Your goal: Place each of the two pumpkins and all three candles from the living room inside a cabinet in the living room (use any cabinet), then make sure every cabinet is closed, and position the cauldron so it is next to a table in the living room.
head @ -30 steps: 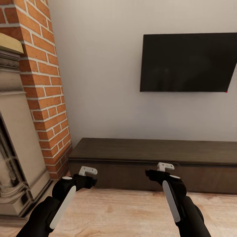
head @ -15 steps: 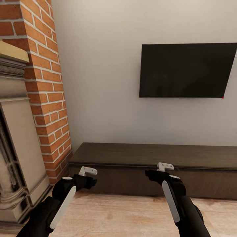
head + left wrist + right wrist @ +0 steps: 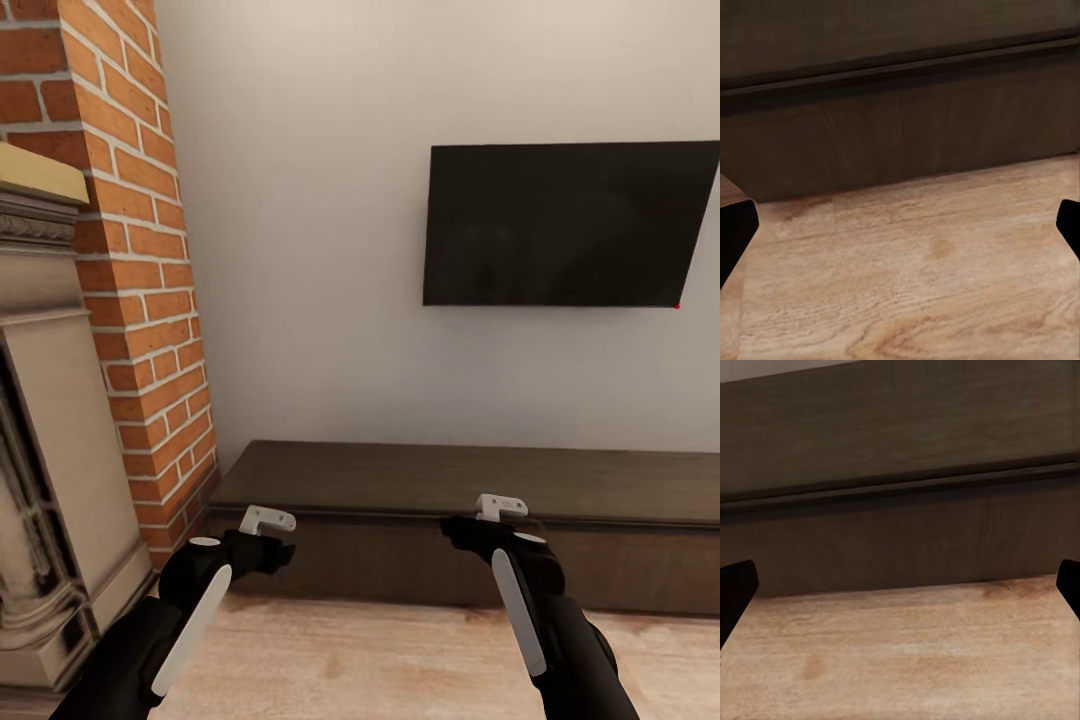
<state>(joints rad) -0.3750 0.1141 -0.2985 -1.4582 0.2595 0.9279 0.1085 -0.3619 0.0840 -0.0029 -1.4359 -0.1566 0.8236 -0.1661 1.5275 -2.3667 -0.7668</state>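
The low dark cabinet stood against the wall, directly below the wall-mounted television and just beside the brick fireplace. Its visible front showed no open door or gap, though the far end ran out of frame. No pumpkin, candle or cauldron lay on the cabinet top or on the wooden floor before it, so their position could not be determined.

Both arms were carried low in front of the cabinet, probably a travel posture that kept them clear of furniture. The left gripper had its fingers spread wide with nothing between them; the right gripper matched, fingers wide and empty. Both wrist cameras faced the cabinet front above the floor.
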